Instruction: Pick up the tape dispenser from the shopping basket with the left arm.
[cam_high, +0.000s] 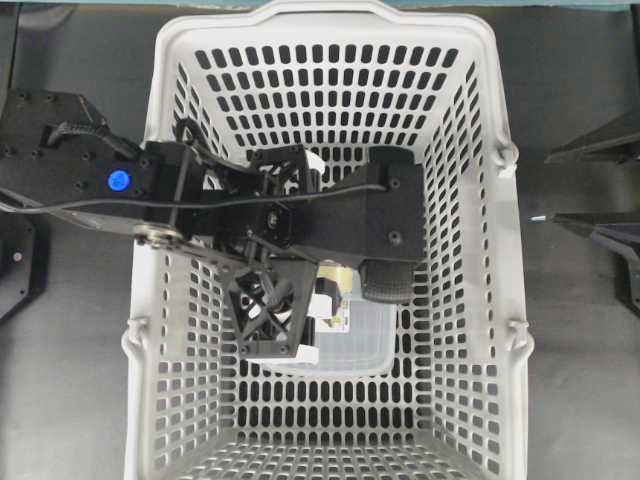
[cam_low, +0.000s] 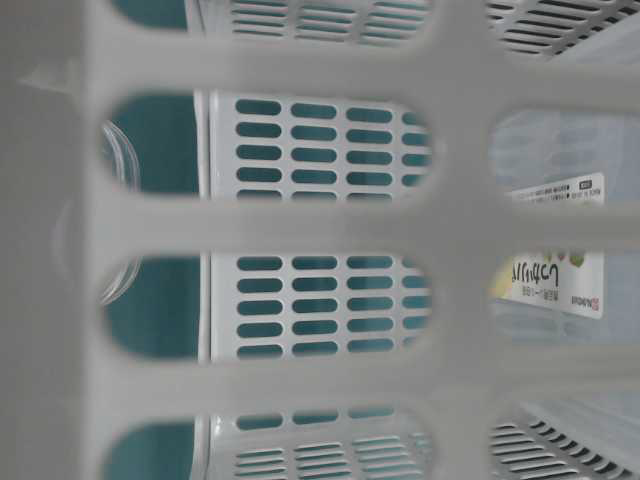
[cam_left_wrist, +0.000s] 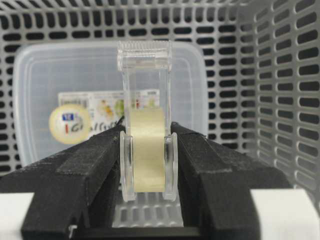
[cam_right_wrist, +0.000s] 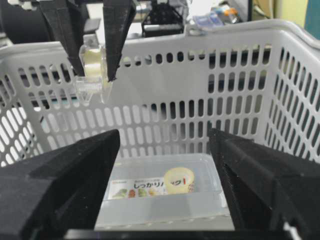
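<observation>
Because its body is clear, hard plastic, the tape dispenser (cam_left_wrist: 145, 150) shows the pale yellow roll inside. It hangs inside the slotted grey basket (cam_left_wrist: 280, 100), clear of the floor and above a flat, translucent, labelled box (cam_left_wrist: 50, 75). The left arm (cam_high: 330, 215) reaches in over the basket's left wall, wrist bent downward. The left gripper (cam_left_wrist: 147, 132) clamps its black fingers narrowly on the roll's two faces. The dispenser's long axis is near level, serrated cutter end pointing away from the gripper. The right gripper (cam_right_wrist: 164, 137) gapes wide, holding nothing.
</observation>
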